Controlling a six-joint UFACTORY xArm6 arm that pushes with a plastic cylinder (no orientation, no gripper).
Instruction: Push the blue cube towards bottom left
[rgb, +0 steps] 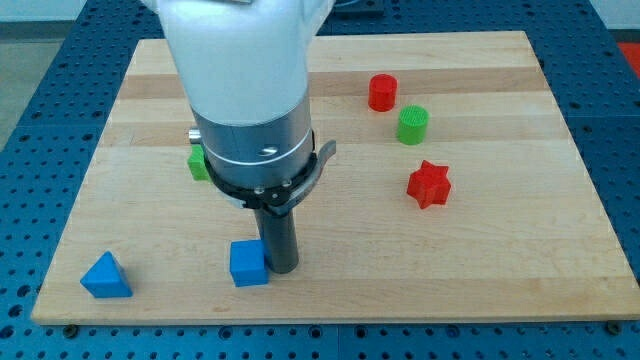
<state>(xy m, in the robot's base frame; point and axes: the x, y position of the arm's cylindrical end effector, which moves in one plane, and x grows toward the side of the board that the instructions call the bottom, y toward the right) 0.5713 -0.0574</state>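
Observation:
The blue cube (248, 264) sits on the wooden board (500, 250) near the view's bottom edge, left of centre. My tip (282, 269) is right beside the cube's right side, touching it or nearly so. The arm's white and grey body (250, 100) rises above it and hides the board behind.
A blue triangular block (105, 276) lies at the bottom left corner. A green block (199, 163) is partly hidden behind the arm at the left. A red cylinder (383, 93), a green cylinder (412, 125) and a red star (430, 184) sit at the right.

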